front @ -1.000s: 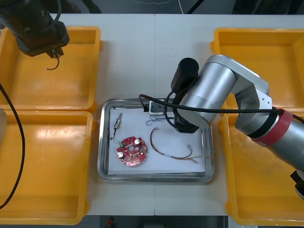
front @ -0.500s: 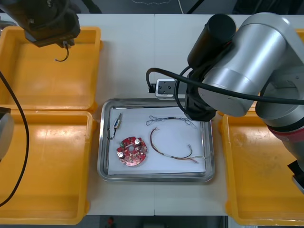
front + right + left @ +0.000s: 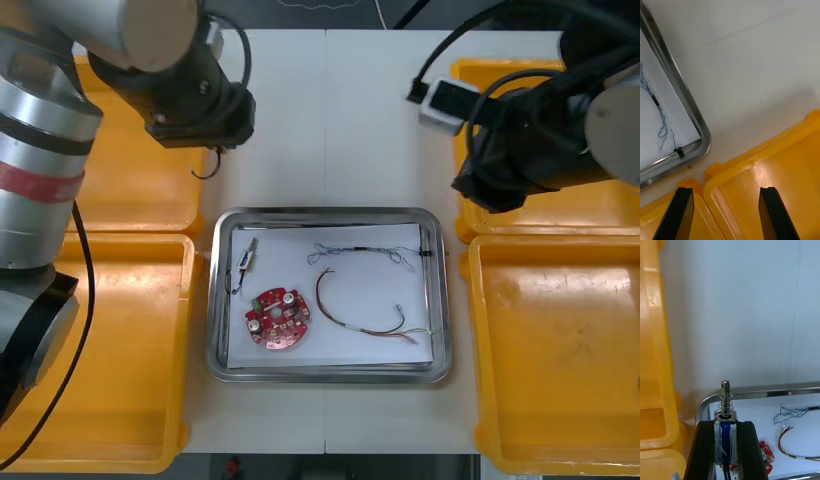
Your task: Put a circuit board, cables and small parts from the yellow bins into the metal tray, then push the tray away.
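Metal and spring-tipped, the small metal part [image 3: 726,401] sat clamped by its blue body in the left gripper [image 3: 726,427], beside the metal tray [image 3: 760,391]. It looked light, stiff and likely slippery. The right gripper [image 3: 725,191] gaped wide over the yellow bins [image 3: 790,150].

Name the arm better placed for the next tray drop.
Left: the left hand is shut on a small metal part near the metal tray; the right hand hangs open over yellow bins.
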Robot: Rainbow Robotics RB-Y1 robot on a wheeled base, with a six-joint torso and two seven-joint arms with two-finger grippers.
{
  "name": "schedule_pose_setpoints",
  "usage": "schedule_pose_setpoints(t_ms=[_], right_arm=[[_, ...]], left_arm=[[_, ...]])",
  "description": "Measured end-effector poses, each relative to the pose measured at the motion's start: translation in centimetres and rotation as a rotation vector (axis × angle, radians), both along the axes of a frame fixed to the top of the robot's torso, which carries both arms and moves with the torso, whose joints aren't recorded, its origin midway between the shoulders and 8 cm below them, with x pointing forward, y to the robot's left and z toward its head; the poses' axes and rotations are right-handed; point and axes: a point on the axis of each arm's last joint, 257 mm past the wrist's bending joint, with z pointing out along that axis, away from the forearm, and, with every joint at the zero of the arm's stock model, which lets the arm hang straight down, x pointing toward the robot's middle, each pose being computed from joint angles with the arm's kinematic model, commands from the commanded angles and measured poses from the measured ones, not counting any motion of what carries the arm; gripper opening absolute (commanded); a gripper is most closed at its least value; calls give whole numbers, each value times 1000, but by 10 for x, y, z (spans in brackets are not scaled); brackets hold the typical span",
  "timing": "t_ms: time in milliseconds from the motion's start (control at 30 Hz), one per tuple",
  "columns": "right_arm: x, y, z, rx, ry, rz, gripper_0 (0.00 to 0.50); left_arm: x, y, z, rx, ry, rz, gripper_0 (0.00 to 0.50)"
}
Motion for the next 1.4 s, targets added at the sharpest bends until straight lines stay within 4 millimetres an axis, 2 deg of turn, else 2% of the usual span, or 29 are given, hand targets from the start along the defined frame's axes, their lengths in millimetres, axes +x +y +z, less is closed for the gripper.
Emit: schedule_pose_setpoints(t_ms=[133,267,567,767,900,1000,1167,1400], right_arm=[[-1,-40,6,108,-5,-173,500],[-7,-71,4,209,-1,-342,500],[-23,-138,-17,388,44,-660,500],[-40,-178,-33,403,60,-786,500],[-51,-196,-46,410,82,-852,500],[-59,-205,-58,420,120,-884,500],[-77,-209,-80,489,205,-943,500],[-93,-216,-99,500,255,-1005,500]], left_arm=[[-17,-19,-30,32,64,-66,0],[-32,-27,-57,74,114,-110,0],[-48,-44,-95,127,145,-181,1],[-55,-61,-124,137,134,-235,0],[-60,-66,-138,146,142,-247,1],[-57,-66,-147,142,135,-226,0],[-49,-65,-159,132,133,-192,0],[-50,-65,-164,144,134,-197,12]])
